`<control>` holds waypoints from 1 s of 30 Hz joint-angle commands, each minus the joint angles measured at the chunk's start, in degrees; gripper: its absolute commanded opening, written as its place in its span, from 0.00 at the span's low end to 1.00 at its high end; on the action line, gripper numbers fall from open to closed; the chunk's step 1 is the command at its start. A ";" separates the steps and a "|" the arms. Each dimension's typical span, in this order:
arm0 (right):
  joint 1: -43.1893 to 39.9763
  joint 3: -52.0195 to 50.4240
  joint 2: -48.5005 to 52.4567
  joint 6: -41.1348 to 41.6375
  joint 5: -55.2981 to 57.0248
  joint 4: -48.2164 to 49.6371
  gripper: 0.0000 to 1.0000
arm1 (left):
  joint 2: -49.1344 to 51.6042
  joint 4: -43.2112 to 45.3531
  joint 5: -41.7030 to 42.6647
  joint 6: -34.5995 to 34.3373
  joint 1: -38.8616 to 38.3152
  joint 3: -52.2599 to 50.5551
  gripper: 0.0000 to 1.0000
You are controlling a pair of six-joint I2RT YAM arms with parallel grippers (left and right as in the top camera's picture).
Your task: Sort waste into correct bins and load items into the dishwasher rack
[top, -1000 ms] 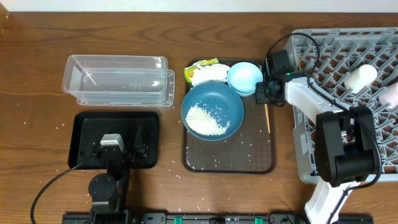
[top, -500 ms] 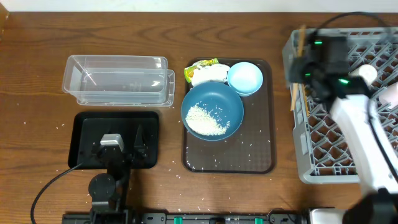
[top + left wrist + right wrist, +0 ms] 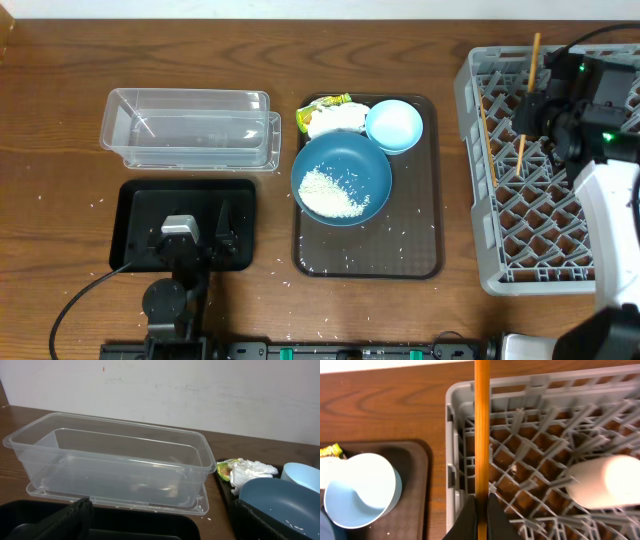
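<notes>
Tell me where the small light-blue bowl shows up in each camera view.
Overhead: small light-blue bowl at the brown tray's top right corner.
Left wrist: far right edge, partly cut off, behind the deep-blue bowl.
Right wrist: lower left, left of the grey rack.
Shared landmark: the crumpled napkin with yellow-green wrapper, beside the bowl in all three.
</notes>
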 commanded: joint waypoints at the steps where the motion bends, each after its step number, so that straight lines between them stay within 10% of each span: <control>1: -0.22 0.17 3.19 -2.49 -4.92 0.83 0.01 | -0.35 -1.95 1.01 0.74 0.26 -0.98 0.89; 9: -0.15 0.17 8.76 -2.21 -7.10 2.32 0.07 | -0.35 -1.95 1.01 0.74 0.26 -0.98 0.89; 21: -0.11 0.20 10.40 1.31 -9.18 2.34 0.59 | -0.35 -1.92 1.01 0.74 0.26 -0.98 0.89; 30: -0.11 0.22 5.66 5.38 -18.80 1.81 0.72 | -0.35 -1.95 1.01 0.74 0.26 -0.98 0.89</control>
